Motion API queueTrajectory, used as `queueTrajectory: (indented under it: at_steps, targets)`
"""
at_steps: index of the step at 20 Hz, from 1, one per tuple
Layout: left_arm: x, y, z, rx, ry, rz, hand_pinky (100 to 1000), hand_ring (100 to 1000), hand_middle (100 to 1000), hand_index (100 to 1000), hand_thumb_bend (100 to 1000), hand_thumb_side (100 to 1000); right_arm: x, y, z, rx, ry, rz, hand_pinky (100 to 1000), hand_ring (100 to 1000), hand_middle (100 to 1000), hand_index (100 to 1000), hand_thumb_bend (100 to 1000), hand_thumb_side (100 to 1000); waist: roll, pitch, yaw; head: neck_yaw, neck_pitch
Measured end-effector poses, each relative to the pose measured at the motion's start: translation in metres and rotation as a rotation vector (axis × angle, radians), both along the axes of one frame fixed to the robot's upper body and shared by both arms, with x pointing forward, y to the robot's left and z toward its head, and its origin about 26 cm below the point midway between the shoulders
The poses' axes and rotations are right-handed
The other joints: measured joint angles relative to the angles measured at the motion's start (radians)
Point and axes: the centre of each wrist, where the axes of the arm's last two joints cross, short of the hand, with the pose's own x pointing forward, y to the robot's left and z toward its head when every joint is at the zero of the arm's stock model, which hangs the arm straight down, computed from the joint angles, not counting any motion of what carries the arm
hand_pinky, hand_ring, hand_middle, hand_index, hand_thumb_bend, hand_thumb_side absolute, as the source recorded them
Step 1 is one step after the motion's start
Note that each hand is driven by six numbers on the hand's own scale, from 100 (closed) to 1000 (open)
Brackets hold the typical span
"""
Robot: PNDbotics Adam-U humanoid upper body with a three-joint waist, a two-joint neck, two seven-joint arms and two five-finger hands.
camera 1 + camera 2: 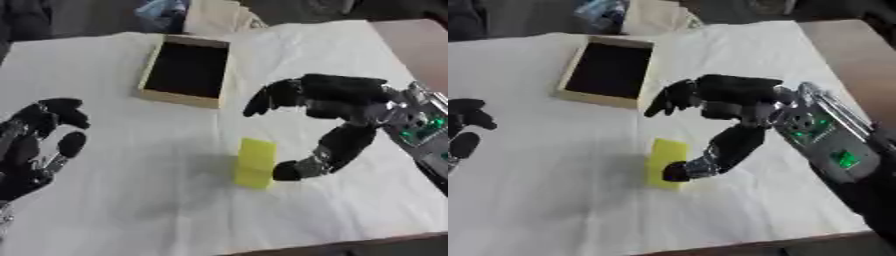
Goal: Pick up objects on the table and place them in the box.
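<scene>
A yellow block stands on the white cloth near the table's middle. My right hand hovers just right of it and above it, open, with its fingers spread out over the block toward the box and its thumb tip down at the block's right edge. Nothing is held. The wooden box with a dark inside lies open at the back, left of centre; nothing shows in it. My left hand hovers at the left edge with relaxed fingers pointing up, holding nothing.
A white cloth covers the table, and bare brown tabletop shows at the far right. Blue and pale things lie beyond the box at the back edge. The table's front edge runs along the bottom.
</scene>
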Motion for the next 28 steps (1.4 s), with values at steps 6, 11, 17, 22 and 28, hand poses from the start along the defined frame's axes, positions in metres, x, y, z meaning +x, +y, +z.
queueTrajectory:
  at_steps: [6,11,17,22,28]
  targets:
    - [0.001,-0.002,0.002,0.003,0.001,-0.017,859,642,593,786,533,587,0.01,0.007,-0.009,-0.026,0.018,0.0,750,785,828,908,526,854,0.0,0.0,0.003,-0.009,0.0]
    - [0.001,-0.002,0.002,0.004,0.002,-0.021,859,642,593,786,532,587,0.021,0.012,-0.02,-0.058,0.027,-0.012,752,787,830,910,529,853,-0.001,0.0,0.007,-0.022,0.0]
    - [0.001,-0.003,0.002,0.005,0.003,-0.024,859,642,593,786,533,586,0.034,0.012,-0.035,-0.1,0.014,-0.044,759,793,835,914,544,850,-0.003,0.0,0.009,-0.035,0.0]
    - [0.001,-0.003,0.003,0.005,0.002,-0.027,859,643,593,787,533,587,0.041,0.009,-0.043,-0.128,-0.019,-0.076,760,794,837,915,543,847,-0.003,-0.001,0.011,-0.039,0.0]
    - [0.002,-0.003,0.003,0.005,0.001,-0.028,859,643,594,787,532,587,0.048,0.002,-0.047,-0.137,-0.063,-0.131,761,794,835,915,536,836,-0.004,-0.002,0.013,-0.042,-0.001]
